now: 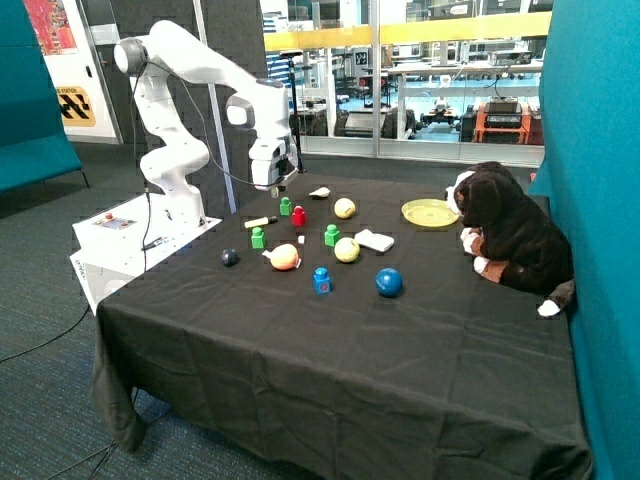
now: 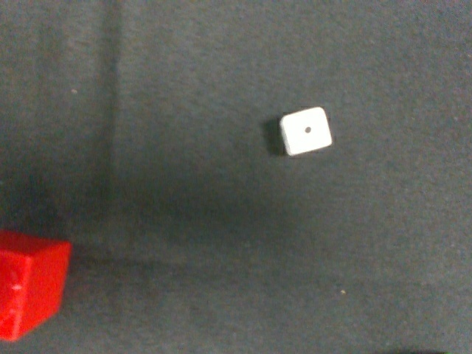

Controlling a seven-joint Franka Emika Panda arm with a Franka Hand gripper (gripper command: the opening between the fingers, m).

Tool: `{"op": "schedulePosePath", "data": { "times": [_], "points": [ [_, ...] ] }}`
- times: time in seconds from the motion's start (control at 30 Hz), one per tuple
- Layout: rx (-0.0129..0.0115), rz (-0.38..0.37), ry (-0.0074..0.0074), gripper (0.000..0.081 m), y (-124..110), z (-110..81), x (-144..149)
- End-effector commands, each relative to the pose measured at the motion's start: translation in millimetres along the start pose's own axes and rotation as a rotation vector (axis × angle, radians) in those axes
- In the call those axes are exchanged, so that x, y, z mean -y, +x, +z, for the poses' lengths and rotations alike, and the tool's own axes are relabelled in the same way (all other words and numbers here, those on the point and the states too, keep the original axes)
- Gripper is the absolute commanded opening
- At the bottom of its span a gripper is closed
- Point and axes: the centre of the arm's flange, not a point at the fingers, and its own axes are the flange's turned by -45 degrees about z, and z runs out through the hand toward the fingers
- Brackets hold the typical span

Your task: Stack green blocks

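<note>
Gripper (image 1: 277,186), finger state can't tell, hangs above black cloth; nearest small bright green plastic brick (image 1: 285,206) sits off to one side.

Bare cloth around the white die (image 2: 305,131); red block (image 2: 29,291) crowds one side.

Grey carpet floor (image 1: 40,300). Teal partition (image 1: 600,120) beside black-clothed table (image 1: 400,360). Glass wall (image 1: 440,80) behind, yellow beam (image 1: 400,32) above; workshop benches beyond. Teal sofa (image 1: 35,150) at far side.
</note>
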Motion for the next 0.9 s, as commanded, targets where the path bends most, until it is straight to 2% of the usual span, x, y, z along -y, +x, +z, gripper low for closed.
{"op": "schedulePosePath", "data": {
  "times": [0.0, 0.3, 0.57, 0.73, 0.87],
  "points": [
    [0.0020, -0.009, 0.0000, 0.0529, -3.8, 10.8, -17.9],
    [0.0020, -0.018, 0.0000, 0.0517, -13.4, 18.2, -33.5],
    [0.0020, -0.055, 0.0001, 0.0516, -19.8, 21.7, -38.8],
    [0.0020, -0.088, 0.0001, 0.0486, -21.2, 23.7, -38.1],
    [0.0020, -0.082, 0.0001, 0.0464, -23.5, 33.2, -36.7]
  ]
}}
